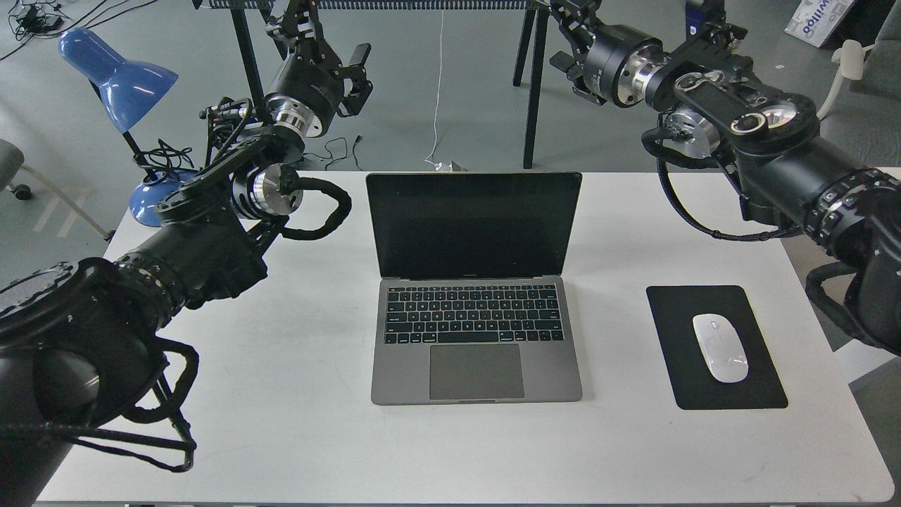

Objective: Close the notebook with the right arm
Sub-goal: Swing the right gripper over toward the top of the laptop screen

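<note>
The notebook (pixel 476 289) sits open at the middle of the white table (pixel 295 394), base flat, keyboard toward the robot, screen standing nearly upright at the far side. Its hinge line runs left to right across the view, so the lid must swing toward the robot and down.

The right arm (pixel 767 151) reaches in from the right edge and is raised; its hand (pixel 571 32) hangs above and beyond the lid's top right corner, clear of the table's far edge and apart from the screen. It is seen dark and partly cut by the top of the view, but its fingers stand wide open. The left hand (pixel 352 70) is also held high, beyond the lid's left corner, with its fingers spread apart and nothing between them.

The two hands look about equally far from the lid. Judging from this, the right hand needs to come left and down behind the lid's top edge. That space looks free. The mouse (pixel 720 347) on its mouse pad (pixel 676 352) lies well right of the base, out of the lid's path.
</note>
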Robot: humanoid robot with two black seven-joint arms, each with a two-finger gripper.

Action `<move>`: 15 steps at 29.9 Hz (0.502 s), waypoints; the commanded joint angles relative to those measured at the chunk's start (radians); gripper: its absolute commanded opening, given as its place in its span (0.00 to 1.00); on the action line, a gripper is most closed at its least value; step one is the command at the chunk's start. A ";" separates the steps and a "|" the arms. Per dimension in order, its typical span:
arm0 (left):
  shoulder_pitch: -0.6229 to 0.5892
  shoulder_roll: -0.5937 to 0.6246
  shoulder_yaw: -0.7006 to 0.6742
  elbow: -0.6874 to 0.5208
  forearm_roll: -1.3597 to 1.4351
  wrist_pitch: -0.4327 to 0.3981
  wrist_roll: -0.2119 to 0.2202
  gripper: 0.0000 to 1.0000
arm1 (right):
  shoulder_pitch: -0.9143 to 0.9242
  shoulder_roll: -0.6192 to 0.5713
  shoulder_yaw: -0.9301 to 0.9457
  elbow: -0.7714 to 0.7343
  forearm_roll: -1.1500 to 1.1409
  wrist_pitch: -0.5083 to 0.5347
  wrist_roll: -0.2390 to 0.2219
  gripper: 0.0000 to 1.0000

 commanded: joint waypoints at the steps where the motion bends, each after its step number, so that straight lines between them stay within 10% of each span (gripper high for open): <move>1: 0.000 0.000 0.000 0.000 0.000 -0.001 0.000 1.00 | 0.001 0.044 -0.103 -0.058 -0.006 0.001 0.002 1.00; 15: 0.000 0.000 0.000 -0.001 0.000 -0.001 0.000 1.00 | -0.016 0.044 -0.206 -0.057 -0.097 0.012 0.012 1.00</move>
